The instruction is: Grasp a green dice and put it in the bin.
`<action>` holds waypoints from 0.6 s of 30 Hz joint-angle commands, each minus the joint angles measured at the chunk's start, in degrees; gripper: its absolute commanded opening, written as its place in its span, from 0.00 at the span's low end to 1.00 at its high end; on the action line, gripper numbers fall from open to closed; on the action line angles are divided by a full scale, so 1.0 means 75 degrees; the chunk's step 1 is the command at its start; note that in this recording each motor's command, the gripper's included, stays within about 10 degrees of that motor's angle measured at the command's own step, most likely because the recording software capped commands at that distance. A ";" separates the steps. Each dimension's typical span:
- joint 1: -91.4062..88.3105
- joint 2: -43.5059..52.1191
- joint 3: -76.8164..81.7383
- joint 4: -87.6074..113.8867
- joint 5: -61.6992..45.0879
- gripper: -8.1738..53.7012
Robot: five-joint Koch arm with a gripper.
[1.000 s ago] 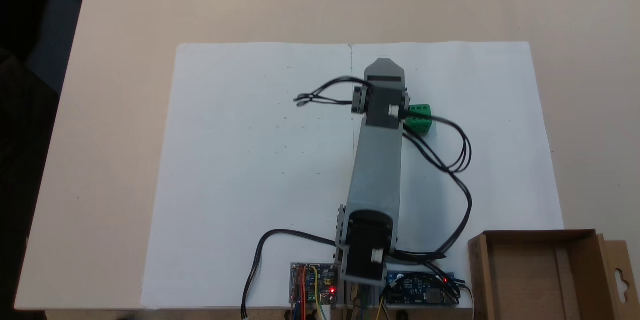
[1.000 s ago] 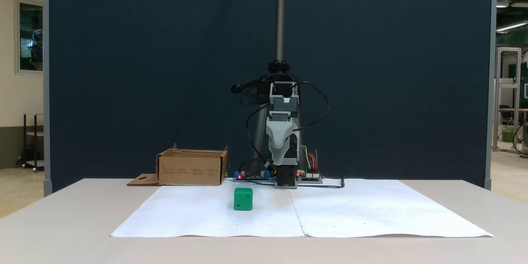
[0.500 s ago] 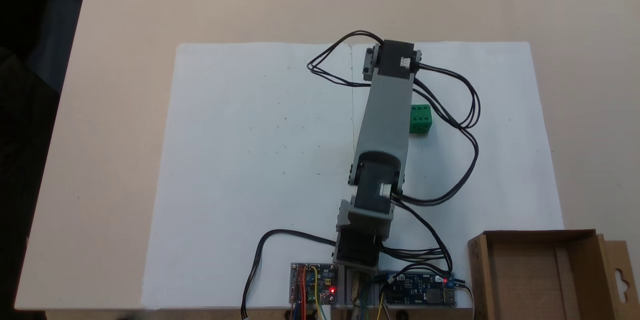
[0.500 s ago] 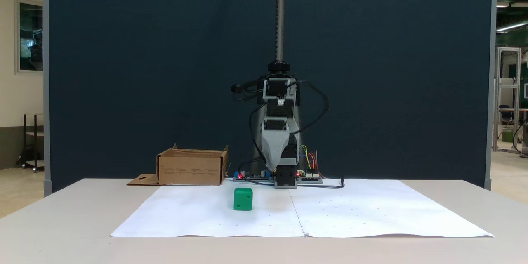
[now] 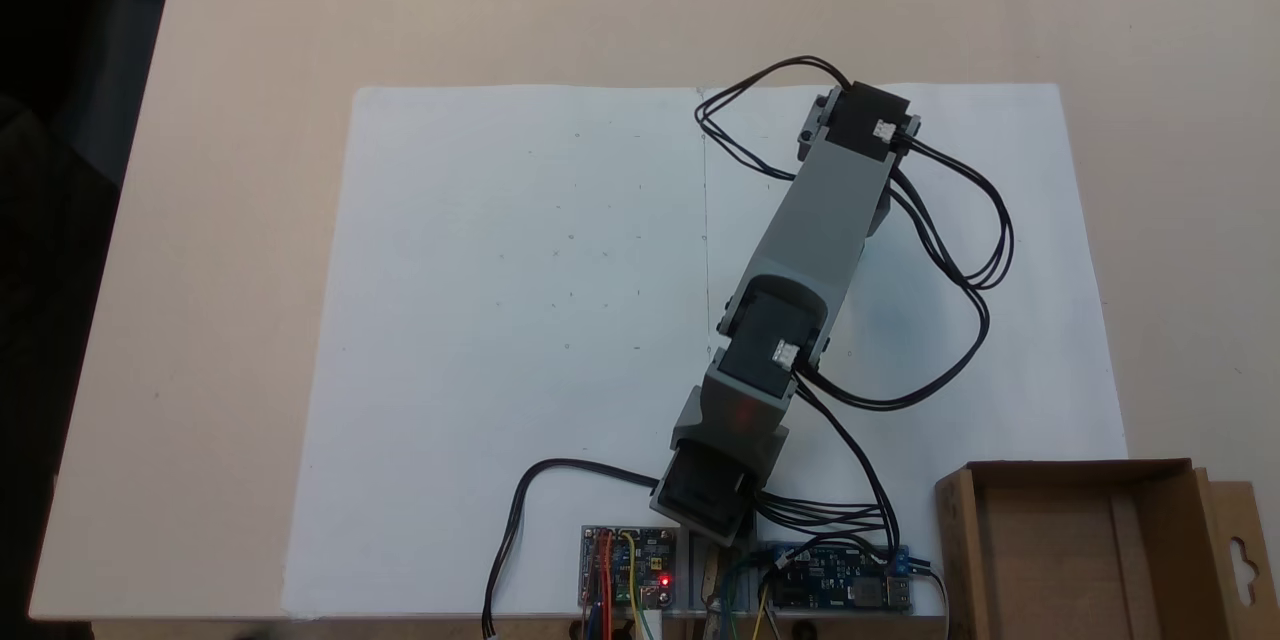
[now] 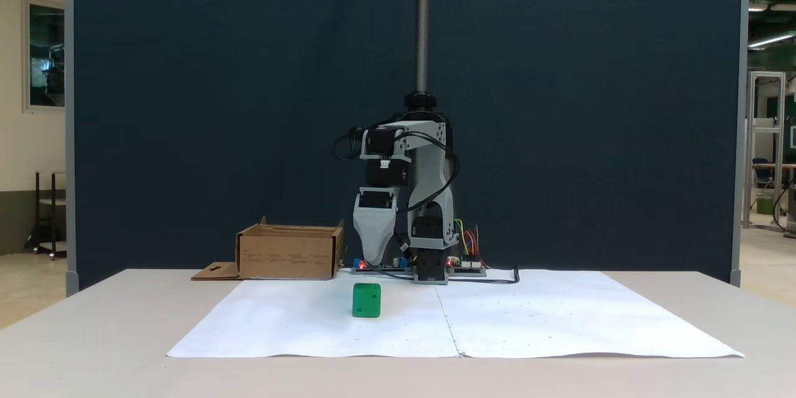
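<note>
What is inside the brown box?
In the fixed view from above, the brown cardboard box shows just a bare cardboard floor; its lower end runs off the picture. The small green plastic dice sits outside it, on the white paper sheet.

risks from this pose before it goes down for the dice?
1. The gripper hangs pointing down just above the green dice; its state can't be told from here. Descending without being open wide enough, it would likely press or knock the cube rather than straddle it.
2. In the top-down fixed view the arm covers the dice, so alignment is hard to check there.
3. Loose black cables loop beside the arm and may snag on the swing toward the bin.
</note>
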 commanded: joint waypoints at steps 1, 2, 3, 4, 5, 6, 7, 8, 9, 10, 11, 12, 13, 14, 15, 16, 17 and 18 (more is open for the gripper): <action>0.0258 0.0129 -0.0258 0.0457 -0.0855 0.84; 0.0352 0.0117 -0.0258 0.0492 -0.0867 0.84; 0.0422 0.0117 -0.0258 0.0539 -0.0891 0.84; 0.0504 0.0117 -0.0258 0.0562 -0.0902 0.84; 0.0586 0.0117 -0.0258 0.0609 -0.0914 0.84; 0.0656 0.0117 -0.0258 0.0691 -0.0937 0.84; 0.0691 0.0117 -0.0258 0.0844 -0.0984 0.84; 0.0715 0.0117 -0.0258 0.1020 -0.1090 0.84; 0.0738 0.0105 -0.0258 0.1090 -0.1172 0.85; 0.0773 0.0105 -0.0258 0.1090 -0.1207 0.87; 0.0785 0.0105 -0.0258 0.1090 -0.1266 0.87; 0.0797 0.0105 -0.0258 0.1160 -0.1348 0.87; 0.0797 0.0094 -0.0258 0.1230 -0.1430 0.87; 0.0797 0.0094 -0.0258 0.1230 -0.1465 0.87; 0.0797 0.0082 -0.0258 0.1230 -0.1512 0.87; 0.0797 0.0070 -0.0234 0.1230 -0.1617 0.87; 0.0797 0.0035 -0.0258 0.1219 -0.1711 0.87; 0.0797 0.0012 -0.0258 0.1219 -0.1805 0.87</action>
